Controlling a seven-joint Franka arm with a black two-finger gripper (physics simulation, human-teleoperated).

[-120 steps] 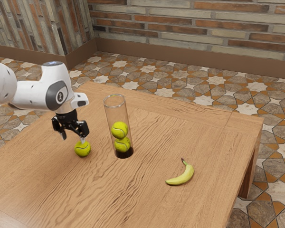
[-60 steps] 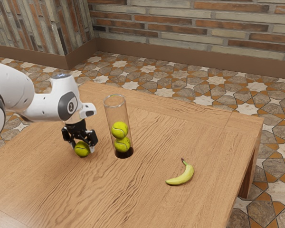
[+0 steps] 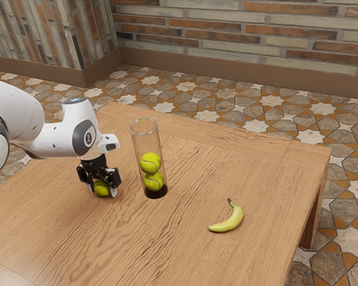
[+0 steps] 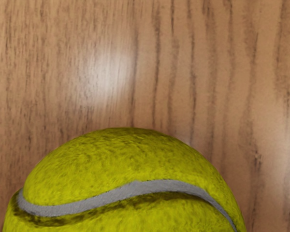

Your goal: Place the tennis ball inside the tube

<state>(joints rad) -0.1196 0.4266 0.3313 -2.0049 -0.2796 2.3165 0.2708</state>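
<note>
My gripper (image 3: 102, 189) is down around the loose tennis ball (image 3: 102, 189) on the table, to the exterior view's left of the tube; whether it grips the ball is unclear. In the wrist view, the yellow-green ball (image 4: 130, 169) with its grey seam lies directly under my hand. The clear tube (image 3: 137, 143) stands upright with a dark base and an open top. Two tennis balls are stacked inside it, the upper ball (image 3: 150, 162) resting over the lower ball (image 3: 153, 182).
A yellow banana (image 3: 228, 223) lies on the wooden table (image 3: 185, 250), towards the exterior view's right from the tube. The table's far edge runs behind the tube, with patterned floor tiles (image 3: 238, 116) and a brick wall (image 3: 244, 39) beyond.
From above the loose ball, my hand has moved slightly towards the exterior view's right and come down around it. Over the last half second it has lowered a little further. Tube and banana have stayed put.
</note>
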